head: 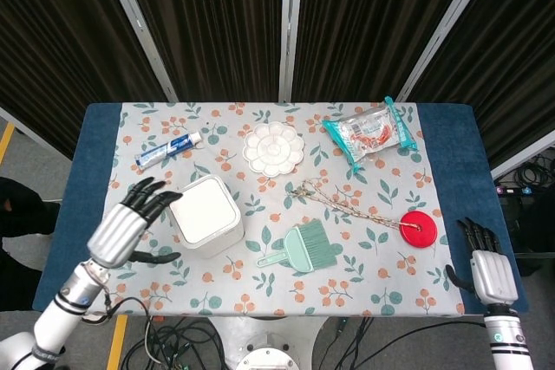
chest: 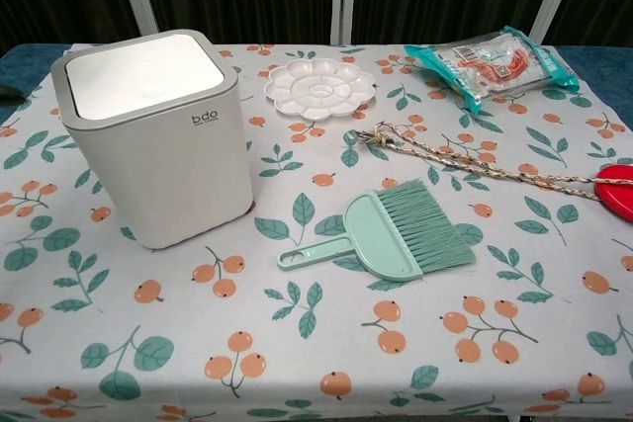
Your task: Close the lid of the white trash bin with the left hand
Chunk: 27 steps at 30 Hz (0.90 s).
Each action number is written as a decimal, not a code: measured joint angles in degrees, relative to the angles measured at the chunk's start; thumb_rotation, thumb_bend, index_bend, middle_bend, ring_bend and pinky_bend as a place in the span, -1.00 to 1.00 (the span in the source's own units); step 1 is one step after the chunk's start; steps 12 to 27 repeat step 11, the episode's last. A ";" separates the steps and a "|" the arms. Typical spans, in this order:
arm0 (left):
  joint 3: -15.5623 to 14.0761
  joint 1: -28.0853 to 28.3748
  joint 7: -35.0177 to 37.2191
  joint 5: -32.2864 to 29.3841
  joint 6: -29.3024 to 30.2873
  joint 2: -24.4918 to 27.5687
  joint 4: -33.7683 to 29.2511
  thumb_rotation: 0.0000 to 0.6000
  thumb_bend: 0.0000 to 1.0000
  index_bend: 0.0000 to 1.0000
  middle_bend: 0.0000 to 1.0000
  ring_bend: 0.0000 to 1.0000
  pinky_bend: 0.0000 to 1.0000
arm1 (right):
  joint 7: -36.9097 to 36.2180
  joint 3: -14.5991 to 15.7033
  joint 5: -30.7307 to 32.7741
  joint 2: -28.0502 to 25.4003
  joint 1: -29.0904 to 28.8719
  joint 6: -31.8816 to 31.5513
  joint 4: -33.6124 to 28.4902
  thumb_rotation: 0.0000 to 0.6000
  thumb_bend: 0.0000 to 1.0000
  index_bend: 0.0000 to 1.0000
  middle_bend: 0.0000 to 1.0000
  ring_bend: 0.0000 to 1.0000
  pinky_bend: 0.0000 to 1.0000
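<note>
The white trash bin (head: 206, 214) (chest: 158, 135) stands at the front left of the table, its flat lid lying level in the grey rim. My left hand (head: 126, 227) hovers just left of the bin, apart from it, fingers spread and holding nothing; the chest view shows only a fingertip. My right hand (head: 486, 266) hovers at the table's front right corner, fingers apart and empty.
A teal dustpan brush (head: 305, 248) (chest: 396, 234) lies right of the bin. Behind are a white paint palette (head: 273, 149), a toothpaste tube (head: 167, 151), a snack packet (head: 373, 133), a braided rope (head: 347, 205) and a red disc (head: 419, 228).
</note>
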<state>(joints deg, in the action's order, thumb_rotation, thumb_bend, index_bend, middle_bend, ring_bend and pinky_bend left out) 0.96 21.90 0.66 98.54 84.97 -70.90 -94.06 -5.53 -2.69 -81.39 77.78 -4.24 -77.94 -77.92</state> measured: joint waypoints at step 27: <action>-3.46 -13.98 -7.15 -12.22 6.46 -1.59 10.85 0.57 -1.00 -0.72 -0.70 -0.89 -0.86 | 0.02 0.01 -2.01 0.09 0.10 -2.22 -0.09 1.00 -0.57 -1.00 -1.00 -1.00 -1.00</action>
